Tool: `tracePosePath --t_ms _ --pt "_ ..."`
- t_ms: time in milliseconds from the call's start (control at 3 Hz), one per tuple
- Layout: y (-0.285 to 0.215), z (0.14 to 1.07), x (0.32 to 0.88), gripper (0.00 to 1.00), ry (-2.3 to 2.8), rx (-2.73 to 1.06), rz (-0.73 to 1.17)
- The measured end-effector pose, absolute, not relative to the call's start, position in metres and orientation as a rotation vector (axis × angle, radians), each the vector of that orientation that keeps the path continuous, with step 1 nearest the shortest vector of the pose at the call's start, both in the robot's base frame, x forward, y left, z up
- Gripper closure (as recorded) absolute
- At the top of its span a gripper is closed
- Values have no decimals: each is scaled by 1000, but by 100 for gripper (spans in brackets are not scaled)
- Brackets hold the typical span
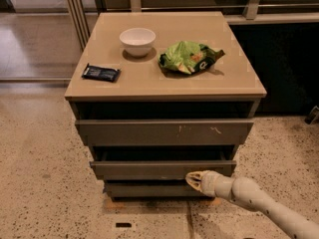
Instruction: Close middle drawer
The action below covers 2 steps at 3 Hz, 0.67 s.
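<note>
The middle drawer (149, 169) is a wide grey-brown drawer with a plain flat front, in the low cabinet at the centre of the camera view. It stands only slightly out, with a thin dark gap above its front. My gripper (193, 179) is at the end of a pale arm that comes in from the lower right. Its tip touches the right part of the drawer's front, near its lower edge. Above it is the wider front with pale scratch marks (164, 132). Below it is the narrow dark bottom front (149, 189).
On the cabinet top (164, 76) stand a white bowl (137, 40), a green chip bag (188, 57) and a small dark packet (101, 73). A speckled floor surrounds the cabinet. A dark wall panel is at the right, and metal posts at the back left.
</note>
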State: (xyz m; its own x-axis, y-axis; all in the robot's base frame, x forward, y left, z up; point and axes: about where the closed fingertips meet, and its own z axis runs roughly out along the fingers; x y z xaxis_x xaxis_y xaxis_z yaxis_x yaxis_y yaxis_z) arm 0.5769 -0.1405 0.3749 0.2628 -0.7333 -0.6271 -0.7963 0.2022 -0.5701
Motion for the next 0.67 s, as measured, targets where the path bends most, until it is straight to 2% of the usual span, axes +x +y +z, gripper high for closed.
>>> tracePosePath --t_ms 333,667 --pt "-148 370 600 100 1483 -1518 56" --pt "-145 369 599 100 1482 -1525 68"
